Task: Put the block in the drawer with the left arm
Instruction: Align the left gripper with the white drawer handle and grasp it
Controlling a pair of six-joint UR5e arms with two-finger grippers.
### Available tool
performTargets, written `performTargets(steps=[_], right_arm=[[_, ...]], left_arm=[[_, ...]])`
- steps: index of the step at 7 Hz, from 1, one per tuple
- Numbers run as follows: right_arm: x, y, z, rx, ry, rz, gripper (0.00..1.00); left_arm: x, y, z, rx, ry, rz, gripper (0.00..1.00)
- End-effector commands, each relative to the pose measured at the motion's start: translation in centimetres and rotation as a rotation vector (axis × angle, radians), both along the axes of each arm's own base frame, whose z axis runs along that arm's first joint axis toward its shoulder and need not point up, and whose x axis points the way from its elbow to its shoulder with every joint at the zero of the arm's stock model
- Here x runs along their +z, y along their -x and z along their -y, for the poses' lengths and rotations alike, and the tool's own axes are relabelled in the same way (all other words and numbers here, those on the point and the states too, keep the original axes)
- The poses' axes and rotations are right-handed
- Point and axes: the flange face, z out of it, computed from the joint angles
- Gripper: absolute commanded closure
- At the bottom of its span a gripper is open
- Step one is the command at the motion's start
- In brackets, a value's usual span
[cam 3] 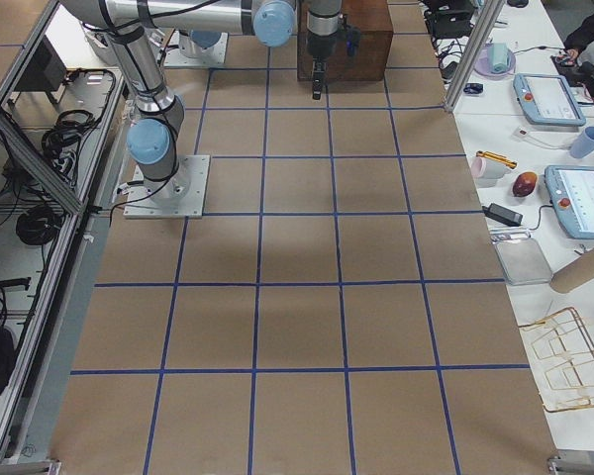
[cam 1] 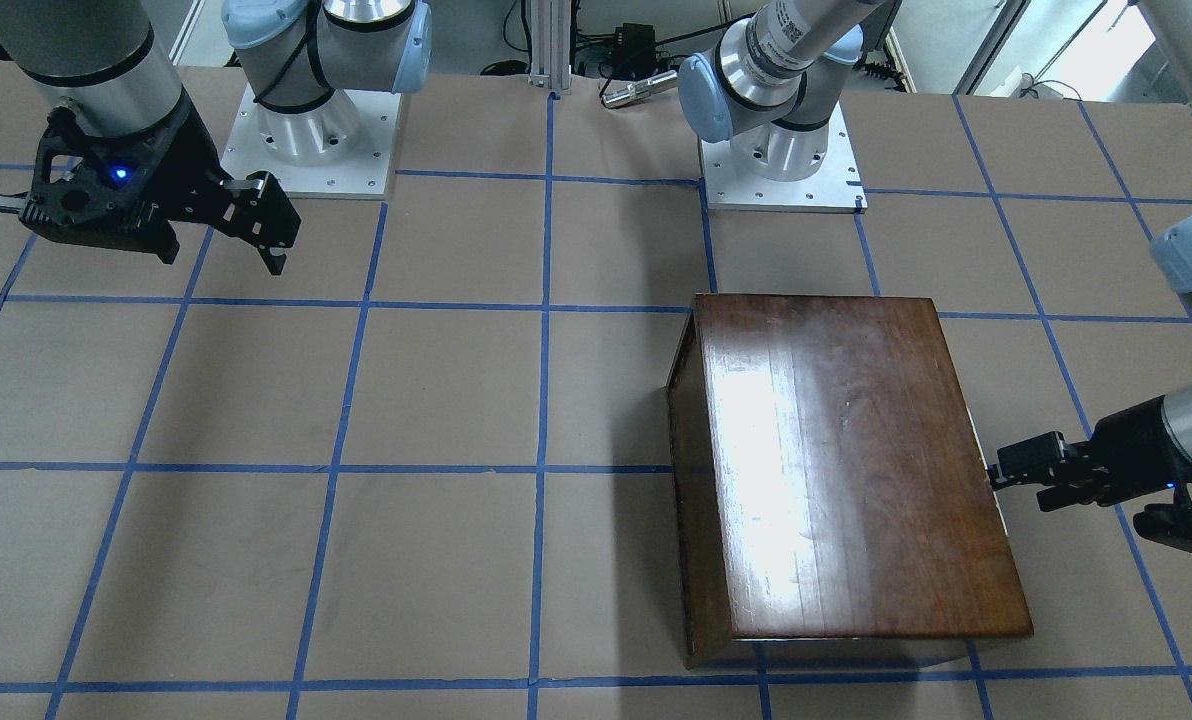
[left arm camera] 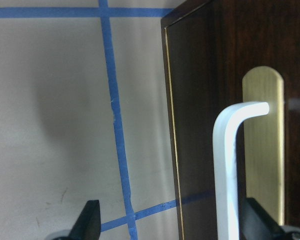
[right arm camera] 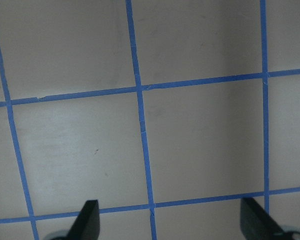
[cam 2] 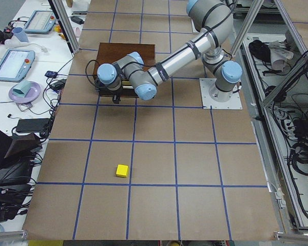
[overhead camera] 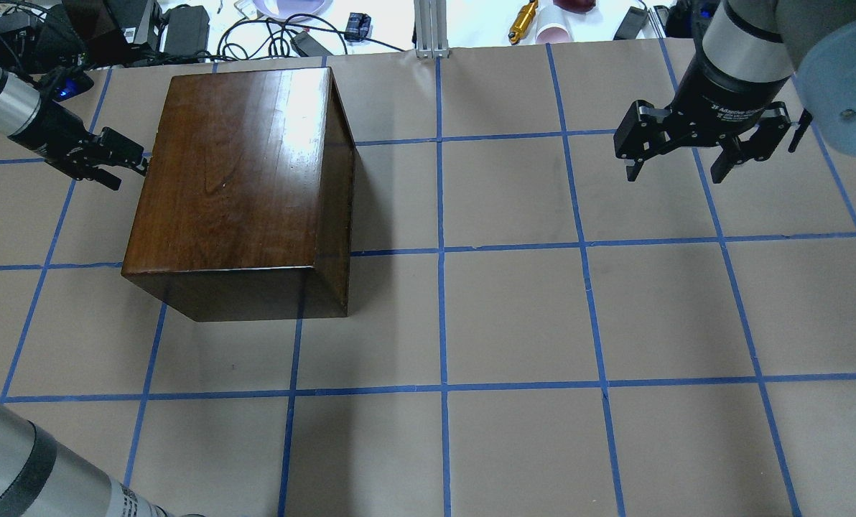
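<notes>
- Block (cam 2: 122,170): lies on the desk (overhead camera: 514,316). In the overhead view only a yellow sliver shows, at the far left edge at mid-height. It is well apart from the box (overhead camera: 234,172).
- Left arm (cam 2: 169,64): reaches in low from the upper left of the overhead view, pointing at the box's left side.
- Left fingers (left arm camera: 90,222): spread apart and gripping nothing. In the wrist view the tips sit in the bottom corners. The metal pull (left arm camera: 226,165) is between them, nearer the right-hand tip. Can't tell if they touch it.
- Drawer (left arm camera: 200,125): shut, with its dark front flush with the box. The brass plate sits behind the pull.
- Box: upper left-centre of the overhead view, resting on the desk.
- Right fingers (overhead camera: 724,161): upper right of the overhead view, spread wide and empty. They hang above bare desk, well apart from the box.
</notes>
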Motion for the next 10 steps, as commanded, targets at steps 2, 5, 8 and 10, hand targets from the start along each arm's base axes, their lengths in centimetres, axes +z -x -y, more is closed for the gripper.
performTargets(steps=[2,5,8,10], right_arm=[[0.00,0.00,0.00,0.000,0.000,0.000,0.00],[0.00,0.00,0.00,0.000,0.000,0.000,0.00],[0.00,0.00,0.00,0.000,0.000,0.000,0.00],[0.00,0.00,0.00,0.000,0.000,0.000,0.00]], left_arm=[[-1.22,-0.11,0.21,0.006,-0.013,-0.006,0.00],[-1.29,-0.29,0.38,-0.003,-0.008,0.004,0.00],[-0.86,-0.74,0.55,-0.049,0.015,0.031,0.00],[-0.89,-0.92,0.48,-0.067,0.013,0.049,0.00]])
